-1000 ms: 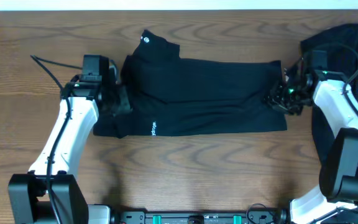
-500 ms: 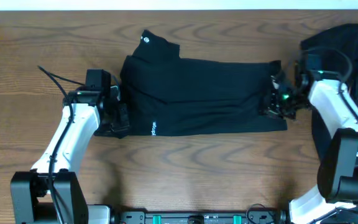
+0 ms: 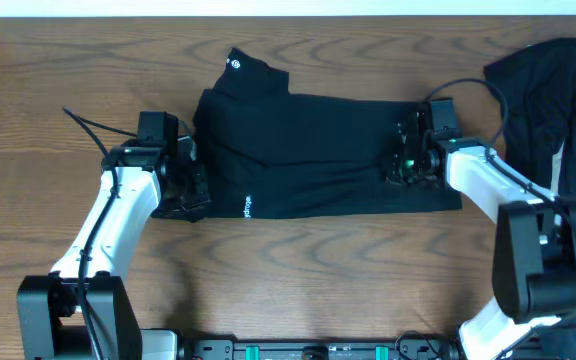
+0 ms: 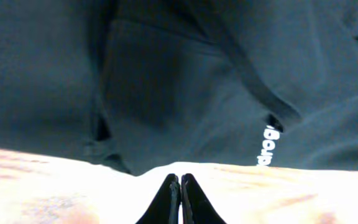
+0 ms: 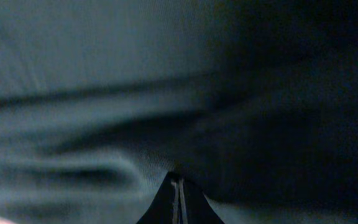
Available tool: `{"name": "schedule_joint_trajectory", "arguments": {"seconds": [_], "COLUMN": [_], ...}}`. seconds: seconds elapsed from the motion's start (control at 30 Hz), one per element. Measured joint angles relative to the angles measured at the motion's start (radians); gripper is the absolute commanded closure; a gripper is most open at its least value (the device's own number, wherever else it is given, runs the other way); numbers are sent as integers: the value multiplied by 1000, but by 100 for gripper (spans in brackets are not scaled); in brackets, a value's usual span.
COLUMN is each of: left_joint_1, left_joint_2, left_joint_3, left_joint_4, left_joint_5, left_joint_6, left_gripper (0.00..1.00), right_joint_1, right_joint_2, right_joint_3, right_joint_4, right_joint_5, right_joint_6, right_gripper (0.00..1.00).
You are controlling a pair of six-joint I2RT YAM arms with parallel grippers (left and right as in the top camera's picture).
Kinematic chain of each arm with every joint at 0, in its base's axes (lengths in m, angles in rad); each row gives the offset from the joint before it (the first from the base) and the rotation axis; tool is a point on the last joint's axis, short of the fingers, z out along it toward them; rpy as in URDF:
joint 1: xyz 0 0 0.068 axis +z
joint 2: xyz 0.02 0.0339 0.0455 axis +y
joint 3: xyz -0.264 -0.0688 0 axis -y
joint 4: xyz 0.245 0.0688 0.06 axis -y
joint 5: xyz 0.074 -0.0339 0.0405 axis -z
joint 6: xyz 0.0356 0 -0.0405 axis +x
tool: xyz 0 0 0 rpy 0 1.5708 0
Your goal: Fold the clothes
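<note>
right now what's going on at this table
Two robot arms are working on folding the clothes, a black garment lying flat on the wooden table. The left gripper is shut right at the garment's left edge; whether it has fabric pinched is unclear. The right gripper is shut on the fabric near the right end, with creases running to its tips. A lengthwise fold is already made. Another dark cloth lies at the far right.

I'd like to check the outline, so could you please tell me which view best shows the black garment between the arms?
The overhead view: the clothes lie nearly whole on the table. The left wrist view shows only an edge with white lettering; the right wrist view only blurred folds.
</note>
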Motion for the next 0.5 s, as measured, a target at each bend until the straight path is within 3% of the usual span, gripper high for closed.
{"name": "schedule_joint_trajectory", "arguments": {"seconds": [0.23, 0.5], "left_joint_1": [-12, -125], "left_joint_2": [0, -1], "left_joint_3": [0, 0], "left_joint_4": [-5, 8], "left_joint_5": [84, 109], "left_joint_6": [56, 165], "left_gripper": [89, 56], "right_joint_1": [-1, -47], "right_joint_2": [53, 41], "right_joint_3": [-5, 30], "right_joint_4": [304, 257], "right_joint_5": [-11, -116], "right_joint_6": [46, 40], "right_gripper": [99, 96]}}
